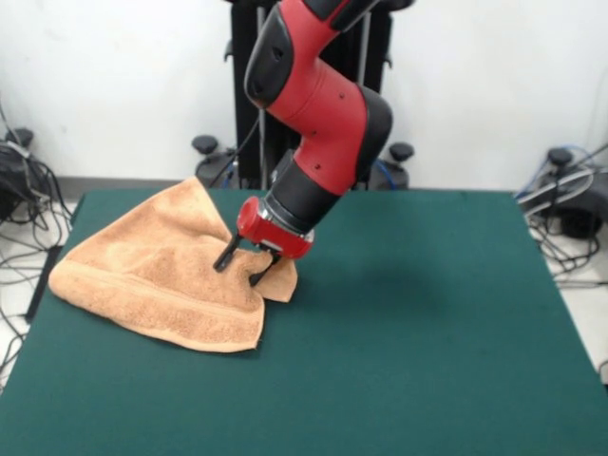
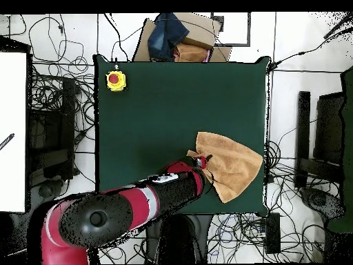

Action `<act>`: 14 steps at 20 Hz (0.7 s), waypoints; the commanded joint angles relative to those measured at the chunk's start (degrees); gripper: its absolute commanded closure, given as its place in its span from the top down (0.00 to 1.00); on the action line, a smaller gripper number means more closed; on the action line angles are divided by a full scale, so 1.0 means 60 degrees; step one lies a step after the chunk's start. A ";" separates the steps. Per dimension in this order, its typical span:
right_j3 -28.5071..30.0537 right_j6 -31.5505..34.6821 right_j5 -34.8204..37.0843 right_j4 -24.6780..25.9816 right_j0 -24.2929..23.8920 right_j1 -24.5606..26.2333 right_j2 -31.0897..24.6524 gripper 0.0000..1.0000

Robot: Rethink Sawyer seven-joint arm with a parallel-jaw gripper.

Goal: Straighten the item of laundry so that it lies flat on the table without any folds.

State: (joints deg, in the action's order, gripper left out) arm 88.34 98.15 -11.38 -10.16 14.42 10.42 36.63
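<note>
Peach towel (image 1: 161,275) rumpled on green table (image 1: 408,332), tool (image 1: 243,269) spread over its edge, yellow button box (image 2: 115,81) well apart.

— Where can I move my tool (image 1: 243,267)?
— Most of the worktop (image 1: 427,313) lies bare and green: the whole side away from the towel (image 1: 161,271), and the near stretch.
— What stands in the way?
— The towel bunched near one edge, folds raised – and a yellow box with a red button (image 2: 116,81) in one corner.
</note>
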 commanded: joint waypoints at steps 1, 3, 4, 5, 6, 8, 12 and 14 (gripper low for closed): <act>-0.0592 0.1655 -0.0223 -0.0685 -0.0057 0.0164 -0.0335 1.00; -0.0538 0.1670 -0.0166 -0.0700 -0.0042 0.0162 -0.0312 1.00; -0.0550 0.1642 -0.0092 -0.0684 -0.0047 0.0159 -0.0312 1.00; -0.0584 0.1596 0.0016 -0.0649 -0.0086 0.0175 -0.0343 1.00; -0.0599 0.1527 0.0207 -0.0579 -0.0137 0.0143 -0.0385 1.00; -0.0465 0.1396 0.0701 -0.0407 -0.0172 -0.0034 -0.0459 1.00; -0.0184 0.1302 0.1320 -0.0260 -0.0108 -0.0292 -0.0565 1.00; -0.0103 0.1277 0.1495 -0.0231 -0.0022 -0.0365 -0.0555 1.00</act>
State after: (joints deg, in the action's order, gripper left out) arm 88.40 98.15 -10.37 -10.17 14.42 9.77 36.62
